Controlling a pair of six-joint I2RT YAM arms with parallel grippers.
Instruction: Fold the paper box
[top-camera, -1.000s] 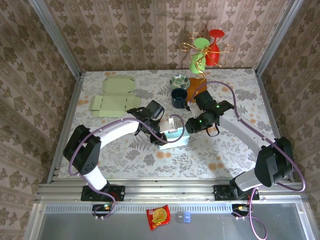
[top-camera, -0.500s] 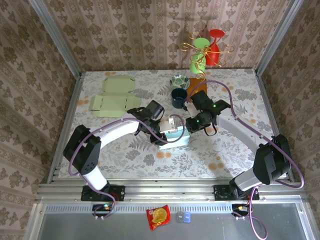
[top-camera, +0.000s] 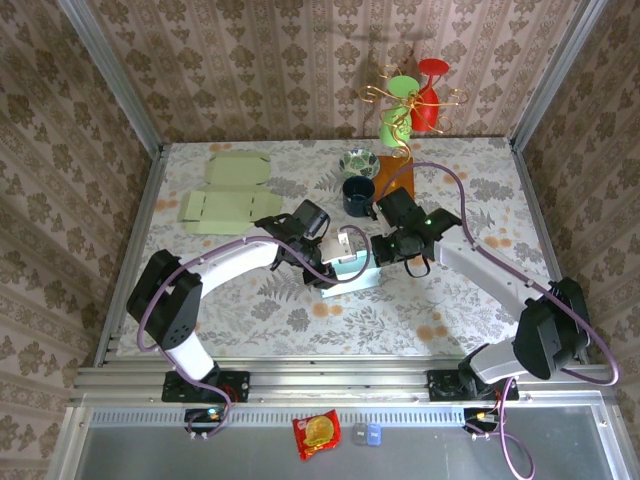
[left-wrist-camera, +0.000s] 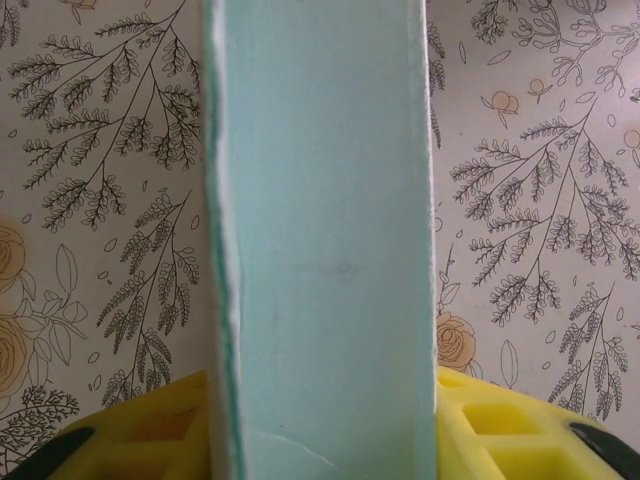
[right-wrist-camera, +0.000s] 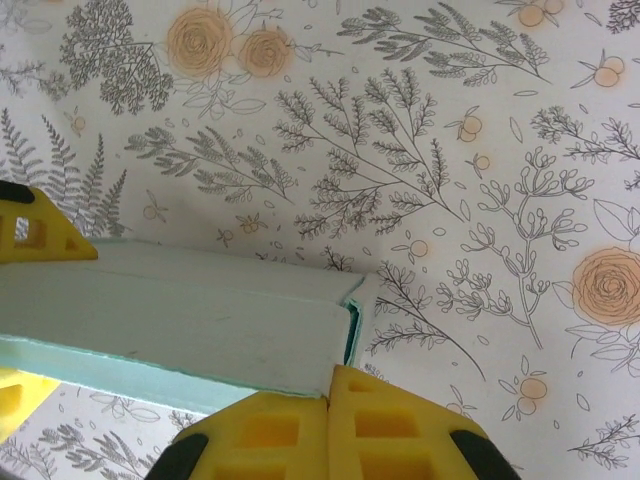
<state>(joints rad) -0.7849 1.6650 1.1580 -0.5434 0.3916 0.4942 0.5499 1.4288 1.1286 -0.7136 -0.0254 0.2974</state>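
The table (top-camera: 250, 310), under a floral cloth, carries everything else. Two arms reach to its middle: the left arm (top-camera: 225, 262) from the near left, the right arm (top-camera: 490, 265) from the near right.

Two flat pale green blanks lie at the far left, one (top-camera: 237, 170) behind the other (top-camera: 215, 210), just apart.

One pale teal box (top-camera: 352, 272) sits mid-table between the two claws. The left claw (top-camera: 328, 264) is clenched on it: in the left wrist view a panel of the box (left-wrist-camera: 325, 230) runs straight up between the yellow fingers (left-wrist-camera: 160, 425). The right claw (top-camera: 378, 252) is clenched on a thin wall of the box; in the right wrist view the fingers (right-wrist-camera: 270, 435) are nearly together, their tips pinching the lower edge of the box (right-wrist-camera: 180, 320) near its corner. What the box holds cannot be told.

A gold wire rack (top-camera: 410, 97) stands at the far edge on a wooden base (top-camera: 392, 175), hung with green and red cups; their number cannot be told.

One dark blue cup (top-camera: 358, 194) stands just beside the base, its inside too dark to read. One patterned bowl (top-camera: 358, 161) sits just behind the cup.

On the grey ledge in front of the arm bases lie one red packet (top-camera: 316, 433) and, near it, one small blue-grey item (top-camera: 367, 433).
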